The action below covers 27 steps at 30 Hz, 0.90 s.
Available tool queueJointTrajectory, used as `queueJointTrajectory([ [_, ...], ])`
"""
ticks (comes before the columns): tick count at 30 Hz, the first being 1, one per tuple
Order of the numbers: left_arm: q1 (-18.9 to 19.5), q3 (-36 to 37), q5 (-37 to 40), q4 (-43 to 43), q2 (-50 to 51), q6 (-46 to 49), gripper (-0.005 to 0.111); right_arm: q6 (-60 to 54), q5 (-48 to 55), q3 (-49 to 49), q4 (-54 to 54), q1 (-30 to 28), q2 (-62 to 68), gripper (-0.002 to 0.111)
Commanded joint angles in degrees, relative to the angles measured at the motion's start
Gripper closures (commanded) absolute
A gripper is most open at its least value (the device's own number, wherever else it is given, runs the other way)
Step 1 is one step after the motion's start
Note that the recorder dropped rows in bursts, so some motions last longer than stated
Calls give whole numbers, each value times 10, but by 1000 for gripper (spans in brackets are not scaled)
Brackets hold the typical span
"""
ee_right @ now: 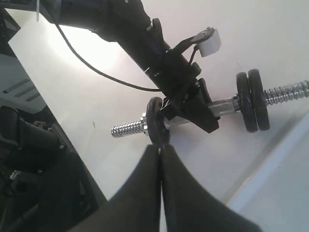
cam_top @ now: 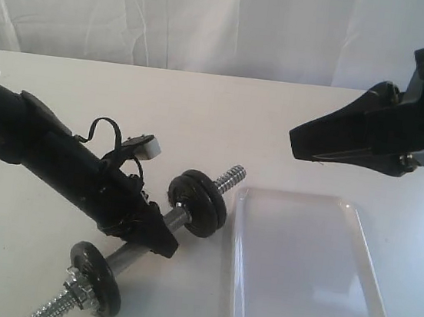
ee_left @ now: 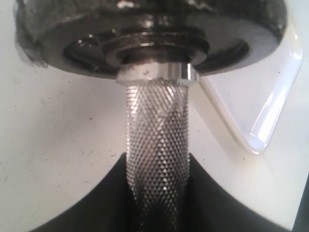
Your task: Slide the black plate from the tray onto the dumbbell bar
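Two grippers; left gripper (cam_top: 164,242) clamped on dumbbell bar (cam_top: 178,218) near desk's front edge, right gripper (cam_top: 297,143) pressed together, raised near right edge; black plate (cam_top: 210,205) on bar's far end, just beside tray (cam_top: 298,277).

Black left tool (cam_top: 165,239) carries looped black cable (cam_top: 102,123), white block (cam_top: 150,148).

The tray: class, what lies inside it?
Nothing lies in the tray; its whole floor shows, uncovered. Two black plates sit together on the dumbbell bar, beside it.
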Motion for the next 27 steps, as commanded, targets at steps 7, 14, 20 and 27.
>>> queueJointTrajectory([
  [7,-1,-14,101,-189,-50,17,107,1,0,2,3,-3,-3,108],
  [14,-1,-14,70,-211,-50,4,107,1,0,2,3,-3,-3,108],
  [20,-31,-14,5,-242,-50,-16,107,0,-2,2,3,-3,-3,108],
  [27,-65,-14,-74,-298,-50,-19,107,0,-3,2,3,-3,-3,108],
])
